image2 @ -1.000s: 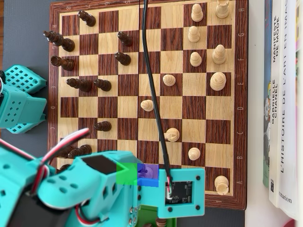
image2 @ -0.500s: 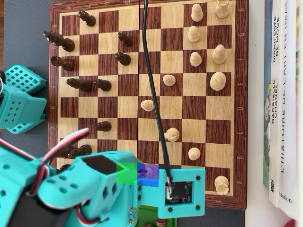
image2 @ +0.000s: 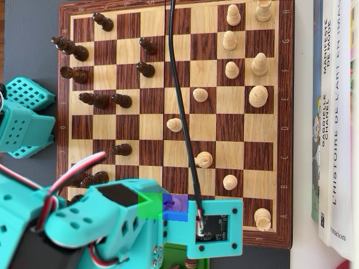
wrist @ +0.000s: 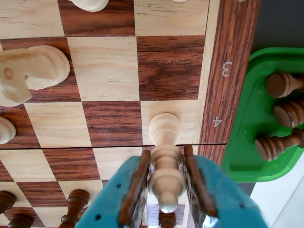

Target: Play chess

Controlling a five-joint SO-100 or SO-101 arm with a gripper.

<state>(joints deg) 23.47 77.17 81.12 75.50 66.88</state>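
Note:
In the wrist view my teal gripper (wrist: 166,152) rises from the bottom edge, shut on a light chess piece (wrist: 164,161). Its brown pads (wrist: 136,187) press the piece from both sides. The piece's base points at a light square by the chessboard's (wrist: 107,69) right border, beside the numeral 4. I cannot tell whether the base touches the board. In the overhead view the teal arm (image2: 112,224) covers the lower edge of the chessboard (image2: 151,126) and hides most of the gripper, but not all of the held piece.
In the wrist view a green tray (wrist: 247,147) off the board's right edge holds three dark pieces (wrist: 280,85). In that view a light knight (wrist: 28,73) stands left, dark pawns (wrist: 76,204) lower left. In the overhead view, dark pieces (image2: 120,101) sit left, light pieces (image2: 258,96) right, books (image2: 336,112) beyond, and a black cable (image2: 179,95) crosses the board.

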